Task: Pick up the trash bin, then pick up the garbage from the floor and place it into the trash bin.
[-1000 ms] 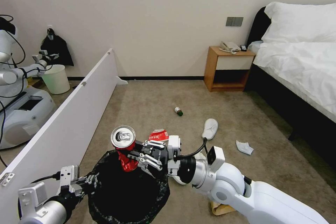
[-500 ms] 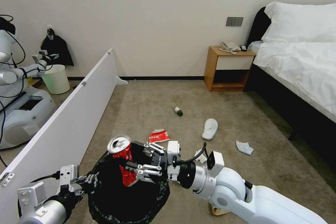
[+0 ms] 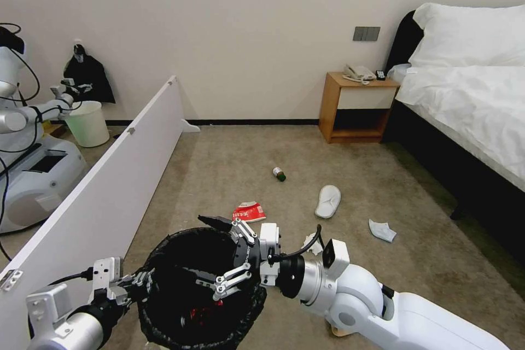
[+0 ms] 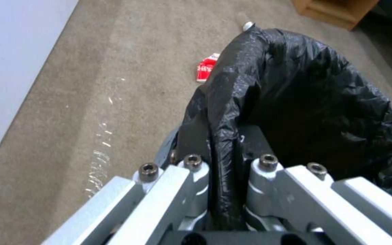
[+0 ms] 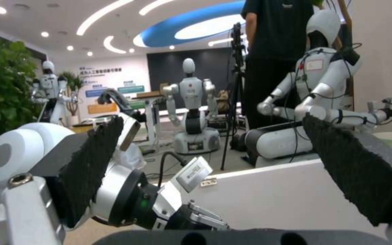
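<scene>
Trash bin (image 3: 164, 279) rim clenched by left pincer (image 3: 143, 283); right pincer (image 3: 210, 251) splayed above, red-white packet (image 3: 248, 211) beyond.

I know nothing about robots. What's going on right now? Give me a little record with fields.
Bin: black-lined trash bin, close in front of the robot
Left gripper: shut on the bin's rim
Right gripper: open, over the bin's mouth
Inside bin: crushed red can at the bottom
On the carpet: red-white packet, small bottle, slipper, tissue
Room: bed on the right, nightstand by the wall
</scene>
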Motion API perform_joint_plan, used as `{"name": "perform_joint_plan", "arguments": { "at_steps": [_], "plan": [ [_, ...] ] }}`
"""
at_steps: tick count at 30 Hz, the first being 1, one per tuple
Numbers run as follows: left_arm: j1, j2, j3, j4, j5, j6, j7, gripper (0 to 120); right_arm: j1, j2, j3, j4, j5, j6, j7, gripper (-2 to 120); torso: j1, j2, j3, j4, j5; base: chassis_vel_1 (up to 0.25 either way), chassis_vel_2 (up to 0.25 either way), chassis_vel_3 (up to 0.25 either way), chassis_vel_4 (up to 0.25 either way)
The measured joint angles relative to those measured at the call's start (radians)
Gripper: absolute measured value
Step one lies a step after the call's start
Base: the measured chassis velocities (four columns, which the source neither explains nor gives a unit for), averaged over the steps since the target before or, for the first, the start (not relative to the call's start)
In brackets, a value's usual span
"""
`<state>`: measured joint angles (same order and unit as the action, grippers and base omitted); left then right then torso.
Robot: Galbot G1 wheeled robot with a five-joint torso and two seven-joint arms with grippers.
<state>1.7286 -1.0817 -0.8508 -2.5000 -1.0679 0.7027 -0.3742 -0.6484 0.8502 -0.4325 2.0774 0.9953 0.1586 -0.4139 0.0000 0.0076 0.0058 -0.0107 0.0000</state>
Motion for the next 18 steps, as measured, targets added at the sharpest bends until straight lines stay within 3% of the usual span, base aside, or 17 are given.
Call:
{"name": "perform_joint_plan", "arguments": {
  "at_steps": [5, 13, 14, 18],
  "plan": [
    [0.0, -0.001, -0.002, 0.0, 0.0, 0.0, 0.0, 5, -0.014, 0.0, 0.02, 0.012, 0.006, 0.001, 0.015, 100, 0.0, 0.0, 0.0, 0.0001, 0.0, 0.0, 0.0, 0.0, 0.0],
    [-0.003, -0.016, -0.01, 0.0, 0.011, 0.001, 0.004, 5, -0.212, -0.032, 0.263, 0.067, -0.025, -0.017, 0.222, 100, 0.0, 0.0, 0.0, -0.0004, 0.0003, 0.0, 0.0, 0.0, 0.0],
    [-0.008, -0.017, -0.014, 0.0, 0.015, 0.001, 0.006, 5, -0.275, -0.045, 0.357, 0.092, -0.023, -0.043, 0.279, 100, 0.0, 0.0, 0.0, -0.0007, 0.0001, 0.0, 0.0, 0.0, 0.0],
    [-0.009, -0.018, -0.016, 0.0, 0.015, 0.001, 0.007, 5, -0.346, -0.053, 0.472, 0.122, -0.024, -0.085, 0.384, 100, 0.0, 0.0, 0.0, -0.0006, 0.0002, 0.0, 0.0, 0.0, 0.0]
  ]
}}
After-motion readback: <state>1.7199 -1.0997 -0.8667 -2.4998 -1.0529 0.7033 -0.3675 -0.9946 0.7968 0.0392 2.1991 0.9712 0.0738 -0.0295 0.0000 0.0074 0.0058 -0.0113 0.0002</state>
